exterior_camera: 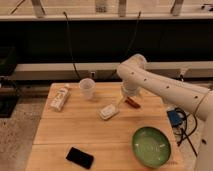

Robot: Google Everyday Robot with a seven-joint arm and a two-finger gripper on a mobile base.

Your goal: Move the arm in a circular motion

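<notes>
The large white arm (165, 89) reaches in from the right over the back of the wooden table (60, 135). Its bulbous elbow joint (132, 70) stands above the table's far middle. From there the wrist drops straight down to the gripper (130, 100), which hangs above the tabletop. A small reddish-brown object (133, 103) lies on the table, near the gripper's tip in the image. I cannot tell whether the gripper touches it.
A clear plastic cup (87, 88) stands at the back, left of the gripper. A white bottle (60, 97) lies at the far left. A small white packet (107, 111) lies mid-table. A green bowl (150, 146) sits front right and a black phone (80, 157) front left.
</notes>
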